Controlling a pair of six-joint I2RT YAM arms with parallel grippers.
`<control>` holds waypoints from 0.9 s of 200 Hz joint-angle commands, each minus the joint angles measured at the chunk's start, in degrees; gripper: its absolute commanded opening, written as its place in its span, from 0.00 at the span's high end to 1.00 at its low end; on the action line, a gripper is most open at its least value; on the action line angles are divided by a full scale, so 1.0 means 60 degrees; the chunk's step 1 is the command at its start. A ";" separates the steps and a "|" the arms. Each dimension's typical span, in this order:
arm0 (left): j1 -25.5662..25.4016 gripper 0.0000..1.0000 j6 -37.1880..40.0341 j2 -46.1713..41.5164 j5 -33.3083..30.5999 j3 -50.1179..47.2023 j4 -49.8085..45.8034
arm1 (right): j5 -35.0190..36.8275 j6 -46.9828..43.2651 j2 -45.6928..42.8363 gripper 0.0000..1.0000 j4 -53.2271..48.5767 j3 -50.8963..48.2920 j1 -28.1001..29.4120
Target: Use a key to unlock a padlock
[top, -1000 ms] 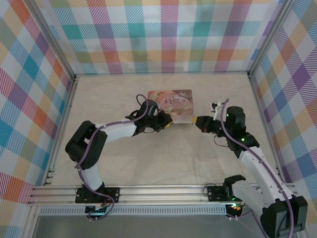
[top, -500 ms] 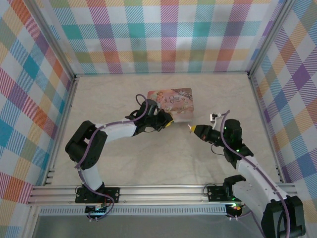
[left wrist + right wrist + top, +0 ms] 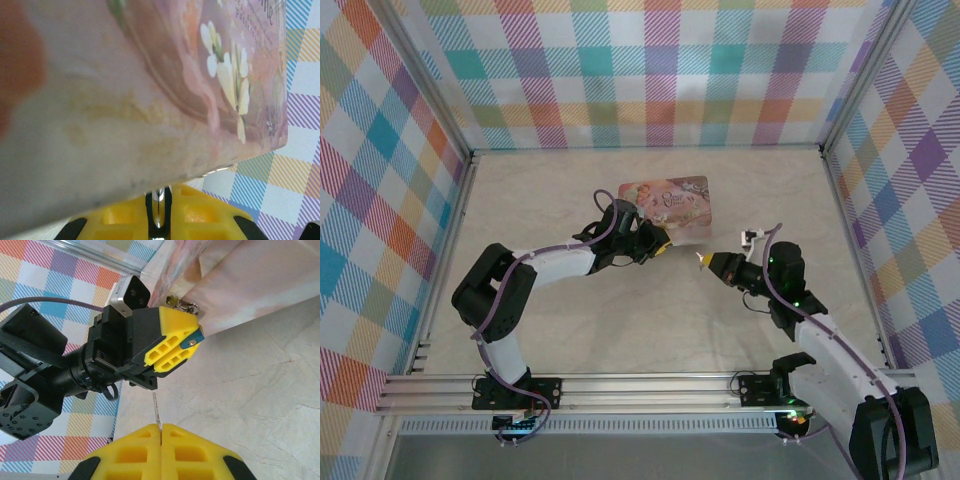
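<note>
- Both jaw pairs were closed on something. The right gripper had its yellow fingers pressed together on a thin metal sliver standing out of the tips. I read that as the key, seen edge-on.
- Left gripper: its jaws were nearly closed, pinching a small blue slab with a brass spot at the very tips. I took that for the padlock, brass spot being the keyway, though I couldn't confirm it from these views.
- My right wrist view had the key tip pointing roughly toward the left fingers, but apart from them, with bare table between.
- Just past the left fingertips sat the floral box, its lower edge close over the left fingers in my left wrist view.
- One small metal fitting with loops hung at the box edge. I couldn't tell whether it was part of the lock.
- Step in hand, as I judged it: lining the key up for insertion. Nothing was seated and no shackle was visibly open.
- Next move needs the right arm brought in along the key's axis, blade matched to the slot, then a wrist roll while the left holds firm. The thin blade could skid off the brass face if it comes in off-angle.
</note>
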 commanded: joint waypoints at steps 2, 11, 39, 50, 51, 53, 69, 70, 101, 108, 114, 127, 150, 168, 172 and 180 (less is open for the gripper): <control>-0.0141 0.92 -0.0294 -0.0196 0.0474 -0.0069 0.0992 | -0.0046 0.0035 0.0345 1.00 0.0090 0.0760 0.0202; -0.0151 0.92 -0.0309 -0.0179 0.0465 -0.0070 0.1003 | -0.0074 0.0120 0.0544 1.00 0.0107 0.0926 0.0257; -0.0163 0.92 -0.0309 -0.0169 0.0435 -0.0115 0.1084 | -0.0020 0.0751 0.1052 1.00 0.0200 0.1187 0.0332; -0.0163 0.92 -0.0316 -0.0161 0.0451 -0.0128 0.1095 | 0.0067 0.1034 0.1203 1.00 0.0193 0.1237 0.0334; -0.0163 0.92 -0.0320 -0.0163 0.0451 -0.0132 0.1096 | 0.0083 0.1063 0.1212 1.00 0.0185 0.1250 0.0327; -0.0163 0.92 -0.0323 -0.0153 0.0450 -0.0131 0.1098 | 0.0113 0.1106 0.1249 1.00 0.0169 0.1267 0.0326; -0.0163 0.92 -0.0338 -0.0147 0.0479 -0.0135 0.1129 | 0.0166 0.1508 0.1554 1.00 0.0195 0.1307 0.0323; -0.0163 0.92 -0.0338 -0.0141 0.0479 -0.0135 0.1128 | 0.0161 0.1527 0.1578 1.00 0.0230 0.1307 0.0329; -0.0163 0.92 -0.0367 -0.0132 0.0467 -0.0186 0.1273 | -0.0007 0.1946 0.2407 1.00 0.1357 0.1028 0.0321; -0.0163 0.92 -0.0382 -0.0125 0.0479 -0.0188 0.1288 | -0.0045 0.2043 0.2572 1.00 0.1598 0.0940 0.0321; -0.0162 0.92 -0.0393 -0.0110 0.0472 -0.0183 0.1310 | -0.0061 0.2130 0.2714 1.00 0.1816 0.0860 0.0329; -0.0163 0.92 -0.0425 -0.0100 0.0497 -0.0207 0.1387 | -0.0106 0.2332 0.2933 1.00 0.2398 0.0648 0.0322; -0.0163 0.91 -0.0467 -0.0092 0.0520 -0.0222 0.1504 | 0.0003 0.2608 0.3136 1.00 0.2917 0.0341 0.0381; -0.0163 0.92 -0.0481 -0.0085 0.0494 -0.0246 0.1588 | 0.0095 0.2962 0.3317 1.00 0.3492 0.0074 0.0479; -0.0163 0.91 -0.0493 -0.0079 0.0483 -0.0247 0.1603 | 0.0125 0.3044 0.3361 1.00 0.3592 0.0030 0.0529; -0.0163 0.92 -0.0498 -0.0072 0.0480 -0.0249 0.1624 | 0.0232 0.3210 0.3450 1.00 0.3836 -0.0071 0.0615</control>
